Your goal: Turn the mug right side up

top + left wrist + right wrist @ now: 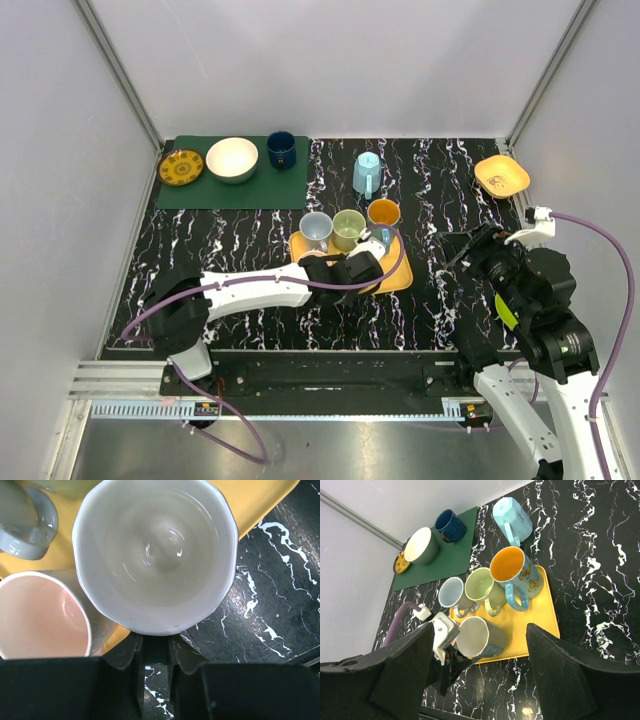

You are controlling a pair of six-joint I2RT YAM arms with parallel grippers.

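A grey mug with a white inside (481, 636) lies tilted on its side over the yellow tray (541, 611), its mouth towards my left wrist camera. In the left wrist view the mug's mouth (155, 555) fills the upper middle of the frame. My left gripper (156, 647) is shut on the mug at its near side, right at the rim. In the top view the left gripper (362, 268) is at the tray's near edge with the mug (379, 241) hidden under it. My right gripper (479, 645) is open and empty, and hangs above the table's right side (468, 246).
On the tray (402, 274) stand a pale blue mug (316, 230), a green mug (349, 228) and an orange-lined butterfly mug (384, 212), all upright. A pink-lined mug (40, 617) sits beside the held one. A light blue mug (367, 172) stands upside down behind the tray. A green mat (200, 188) carries a plate, bowl and navy mug.
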